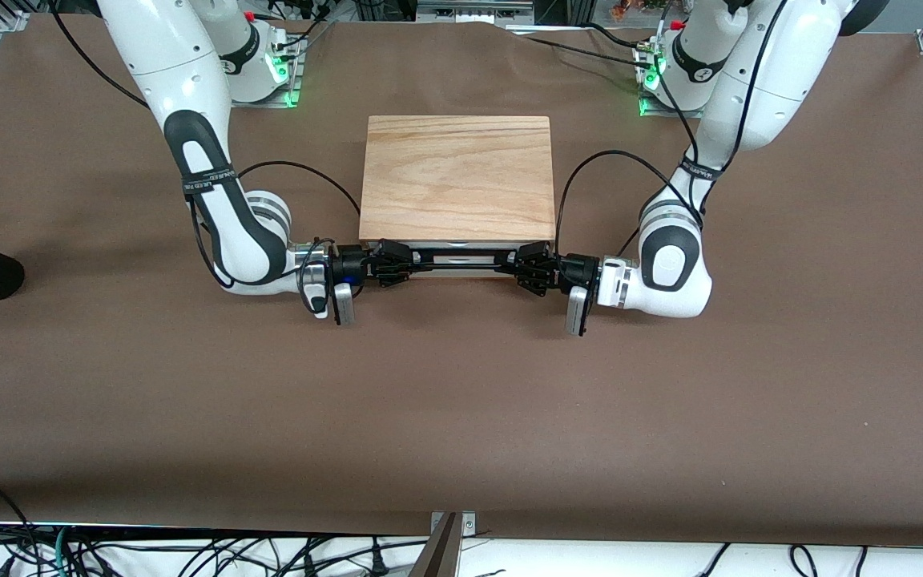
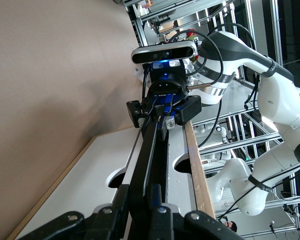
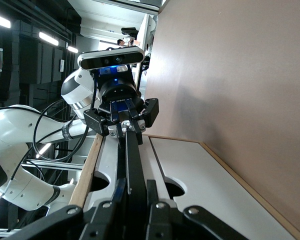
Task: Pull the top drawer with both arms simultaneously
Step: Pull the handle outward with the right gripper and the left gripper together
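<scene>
- From the front, the cabinet sits mid-table; the top drawer faces the front camera, barely out, its black handle running lengthwise between the two arms
- The right gripper is clamped on the handle's end toward the right arm, the left gripper on the end toward the left arm — the pull must come straight toward the front camera, square to the bar
- Left wrist view: the left gripper is pinched onto the handle, the right gripper at its other end
- Right wrist view: the right gripper grips the handle, white drawer front beside
- Brown table lies bare ahead — metal framing stands around the room
</scene>
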### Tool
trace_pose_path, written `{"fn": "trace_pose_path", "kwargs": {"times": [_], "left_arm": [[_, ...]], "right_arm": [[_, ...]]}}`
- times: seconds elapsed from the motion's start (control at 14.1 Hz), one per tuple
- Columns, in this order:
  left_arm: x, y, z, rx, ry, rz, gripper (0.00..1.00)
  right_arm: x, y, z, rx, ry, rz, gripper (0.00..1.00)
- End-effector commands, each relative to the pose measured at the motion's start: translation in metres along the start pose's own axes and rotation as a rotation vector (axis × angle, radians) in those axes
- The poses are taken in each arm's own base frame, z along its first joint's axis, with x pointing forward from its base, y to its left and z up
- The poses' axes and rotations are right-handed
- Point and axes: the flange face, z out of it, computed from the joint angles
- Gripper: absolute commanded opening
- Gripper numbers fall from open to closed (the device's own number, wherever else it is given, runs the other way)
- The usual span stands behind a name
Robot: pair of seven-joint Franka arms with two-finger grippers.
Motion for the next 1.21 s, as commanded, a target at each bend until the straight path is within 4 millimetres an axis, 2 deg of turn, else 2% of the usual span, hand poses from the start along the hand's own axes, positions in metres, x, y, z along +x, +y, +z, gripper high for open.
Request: {"fn": "trace_pose_path", "kwargs": {"times": [0.0,0.43,0.71,0.85,1.0,1.14], "left_arm": [[0.004,-0.004,0.000,-0.008,0.046,0.044,0.16],[0.049,-0.002,-0.016,-0.002,0.080,0.014,0.17],[0.093,-0.011,-0.045,0.024,0.125,-0.024,0.17],[0.110,-0.013,-0.049,0.023,0.140,-0.044,0.17],[0.123,-0.016,-0.056,0.032,0.155,-0.076,0.17],[0.126,-0.021,-0.056,0.049,0.167,-0.088,0.17]], "right_arm": [[0.000,0.003,0.000,-0.006,0.012,-0.005,0.00],[0.015,0.004,-0.003,0.007,0.043,-0.004,0.00],[0.046,0.011,-0.003,0.018,0.074,-0.013,0.00],[0.058,0.009,-0.002,0.019,0.078,0.002,0.00],[0.062,0.014,-0.005,0.018,0.082,0.010,0.00],[0.068,0.015,-0.005,0.015,0.088,0.000,0.00]]}}
